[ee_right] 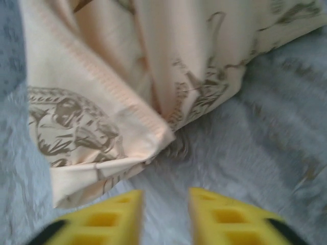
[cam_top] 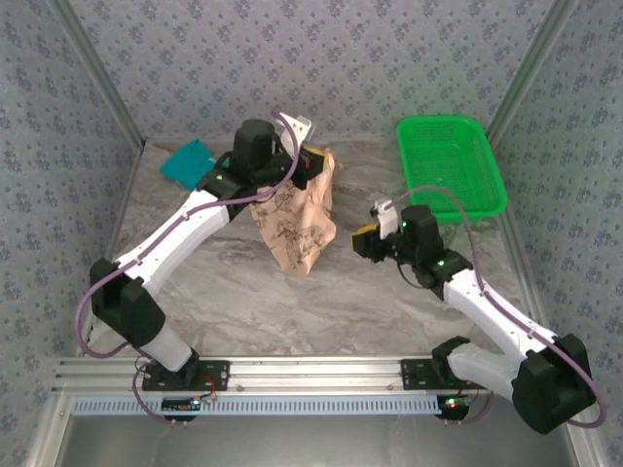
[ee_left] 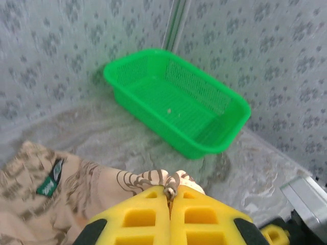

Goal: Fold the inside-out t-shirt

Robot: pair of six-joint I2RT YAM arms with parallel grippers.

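The inside-out t-shirt, peach-beige with dark brown prints, hangs bunched from my left gripper down to the table. In the left wrist view the yellow jaws of the left gripper are shut on a striped-print fold of the shirt, whose small dark label shows at the left. My right gripper hovers well above the table just right of the shirt. In its wrist view the right gripper stands open over bare table, a stitched hem corner of the shirt just ahead of its fingers.
A green mesh basket sits at the back right and also appears beyond the left jaws. A teal folded shirt lies at the back left. Patterned walls enclose the marbled table on three sides.
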